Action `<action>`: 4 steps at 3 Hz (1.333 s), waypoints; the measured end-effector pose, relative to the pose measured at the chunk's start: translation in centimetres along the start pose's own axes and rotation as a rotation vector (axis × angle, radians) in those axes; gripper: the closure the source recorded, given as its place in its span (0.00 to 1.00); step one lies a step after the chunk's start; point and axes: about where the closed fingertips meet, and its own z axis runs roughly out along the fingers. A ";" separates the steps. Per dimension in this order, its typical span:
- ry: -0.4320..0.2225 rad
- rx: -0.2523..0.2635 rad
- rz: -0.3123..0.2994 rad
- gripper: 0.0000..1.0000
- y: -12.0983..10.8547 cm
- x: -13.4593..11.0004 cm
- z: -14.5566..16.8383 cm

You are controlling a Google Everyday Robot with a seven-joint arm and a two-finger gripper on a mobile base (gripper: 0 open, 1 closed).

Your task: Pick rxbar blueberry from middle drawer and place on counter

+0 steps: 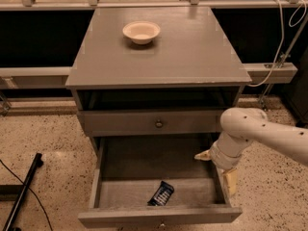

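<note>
The rxbar blueberry (160,194), a dark wrapper with white stripes, lies flat on the floor of the open middle drawer (125,186), near its front edge and tilted. My gripper (214,174) hangs from the white arm (250,134) over the drawer's right side, up and to the right of the bar and clear of it. Its two cream fingers (202,155) stand apart and hold nothing. The counter (183,52) is the grey cabinet top above.
A cream bowl (141,32) sits on the counter toward the back. The upper drawer front (115,122) with a round knob is shut. A black pole (24,189) lies on the speckled floor at left. A cable (281,37) hangs at the right.
</note>
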 end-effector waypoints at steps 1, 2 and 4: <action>-0.148 0.058 -0.286 0.00 -3.1 -6.3 5.3; -0.200 0.076 -0.425 0.00 -4.5 -9.9 8.9; -0.029 0.018 -0.569 0.00 -7.5 -14.3 9.9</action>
